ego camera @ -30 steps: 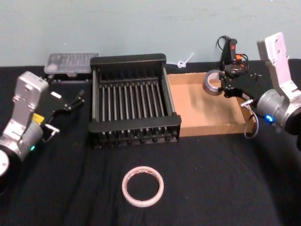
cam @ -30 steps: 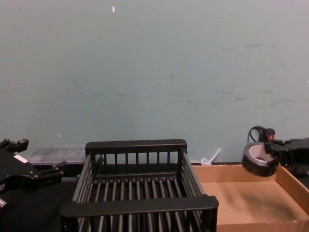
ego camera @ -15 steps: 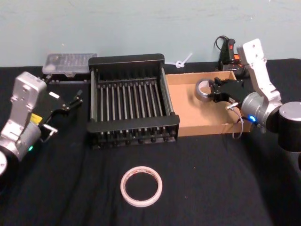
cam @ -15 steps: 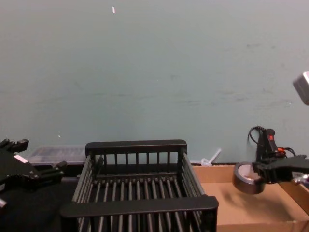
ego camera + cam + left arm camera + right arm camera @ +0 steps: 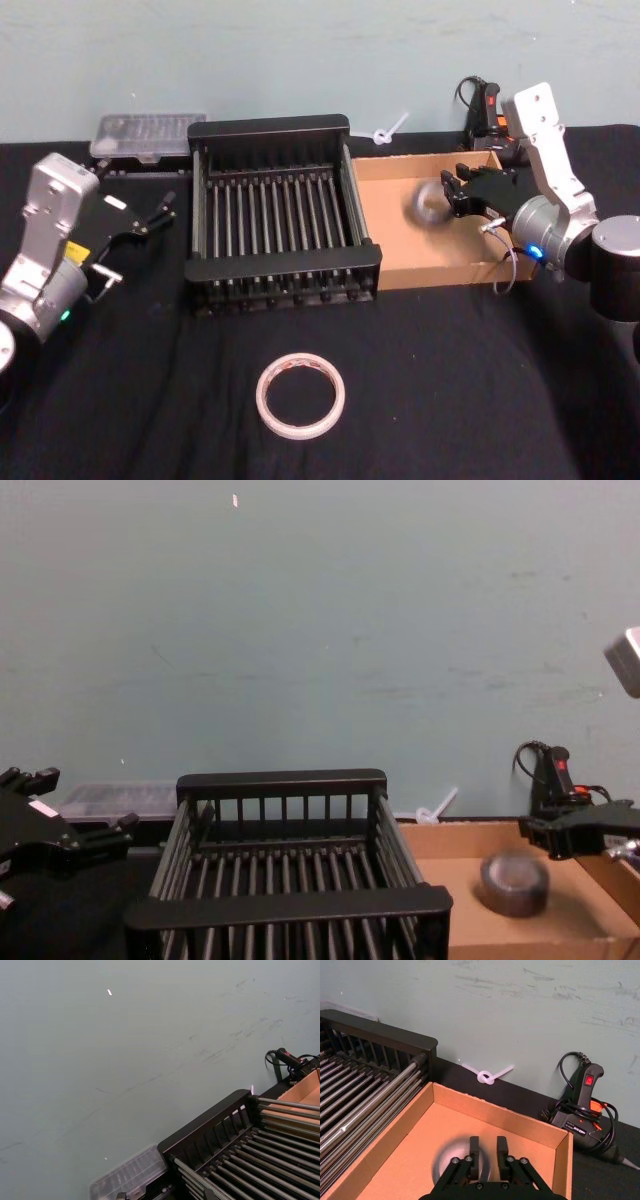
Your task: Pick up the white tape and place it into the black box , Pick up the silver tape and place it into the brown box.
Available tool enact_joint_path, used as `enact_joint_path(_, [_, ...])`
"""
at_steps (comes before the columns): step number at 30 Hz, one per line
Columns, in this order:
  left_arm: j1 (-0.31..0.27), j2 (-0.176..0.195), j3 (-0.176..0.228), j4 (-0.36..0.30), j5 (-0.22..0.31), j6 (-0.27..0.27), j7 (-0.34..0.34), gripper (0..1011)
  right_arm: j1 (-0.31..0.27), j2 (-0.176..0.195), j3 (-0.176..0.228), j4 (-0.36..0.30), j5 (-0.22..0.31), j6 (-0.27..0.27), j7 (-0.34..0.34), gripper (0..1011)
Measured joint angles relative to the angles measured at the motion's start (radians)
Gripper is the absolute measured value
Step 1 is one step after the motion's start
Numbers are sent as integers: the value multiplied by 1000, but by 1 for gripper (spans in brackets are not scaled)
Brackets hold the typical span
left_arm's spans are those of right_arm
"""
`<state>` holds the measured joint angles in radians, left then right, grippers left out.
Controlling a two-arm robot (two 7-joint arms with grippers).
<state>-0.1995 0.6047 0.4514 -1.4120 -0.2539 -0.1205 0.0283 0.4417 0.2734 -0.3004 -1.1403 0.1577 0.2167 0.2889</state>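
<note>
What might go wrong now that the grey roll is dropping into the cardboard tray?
The silver tape shows blurred, free below the right gripper inside the brown box; it may bounce or roll against a low wall. The white tape lies on the table, in front of the black box.

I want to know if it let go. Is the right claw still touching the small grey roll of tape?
Apart. In the chest view, the small grey tape roll sits below the right gripper, a plain gap between them.
</note>
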Motion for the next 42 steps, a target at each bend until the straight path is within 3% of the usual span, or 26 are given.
enact_joint_path(23, [0, 0, 0, 0, 0, 0, 0, 1001, -2, 2, 1, -4, 4, 2, -1, 928])
enact_joint_path(28, [0, 0, 0, 0, 0, 0, 0, 1001, -2, 2, 1, -5, 4, 2, -1, 1002])
enact_joint_path(42, [0, 0, 0, 0, 0, 0, 0, 1001, -5, 3, 2, -8, 5, 2, 4, 1002])
